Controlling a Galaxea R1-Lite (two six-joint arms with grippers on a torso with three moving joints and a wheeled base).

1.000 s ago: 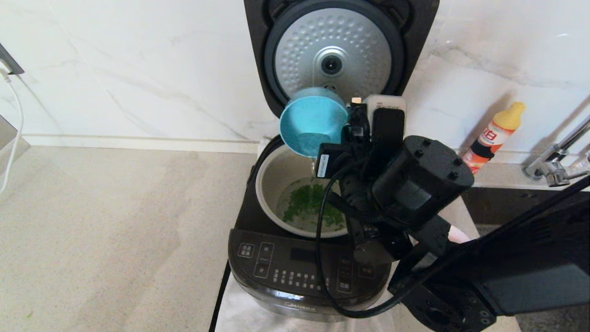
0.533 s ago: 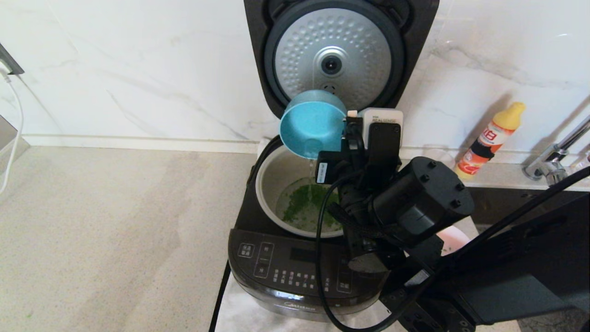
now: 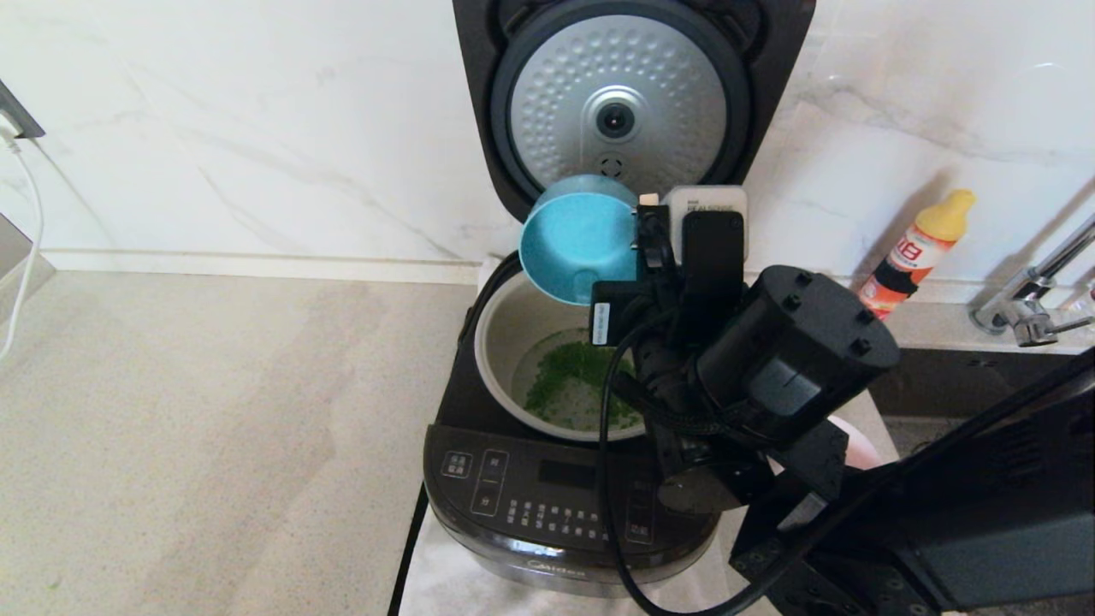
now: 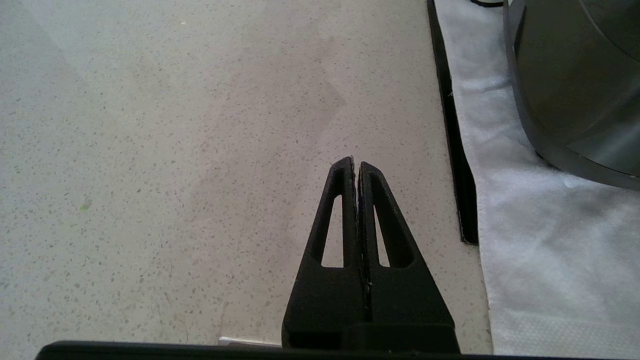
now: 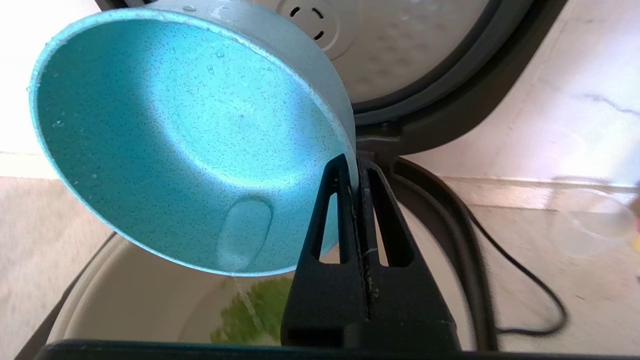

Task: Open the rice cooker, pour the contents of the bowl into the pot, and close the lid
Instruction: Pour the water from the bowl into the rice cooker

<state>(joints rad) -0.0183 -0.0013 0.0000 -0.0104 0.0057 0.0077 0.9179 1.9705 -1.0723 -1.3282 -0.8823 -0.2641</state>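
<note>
A: Pouring is judged nearly done. The lid [image 3: 616, 94] is seen swung fully up at the back of the rice cooker [image 3: 547, 505], so opening is finished. The blue bowl [image 3: 577, 235] is held tipped steeply over the far rim of the pot [image 3: 505, 329]; green flecks in water [image 3: 575, 387] are seen on the pot's bottom.

B: Grip noted?

A: The right gripper [image 5: 354, 170] is pinched on the bowl's rim, wall between its two fingers. The left gripper [image 4: 356, 167] is parked low beside the cooker over bare countertop [image 4: 150, 150], fingers pressed together on nothing.

B: What is left?

A: As judged: the last drops to be drained, the bowl to be set down, the lid to be closed.

B: What is added by the wrist views?

A: In the right wrist view the bowl's inside is shown almost empty, only droplets and a thin trickle [image 5: 245, 295] off its lower lip into the pot; from the head, arm and bowl hide that stream. The head view alone gives the button panel [image 3: 547, 500], a yellow-capped bottle [image 3: 915, 252] and a tap [image 3: 1026, 312] off to the right. The white mat [image 4: 550, 240] under the cooker is clearest from the left wrist.
</note>
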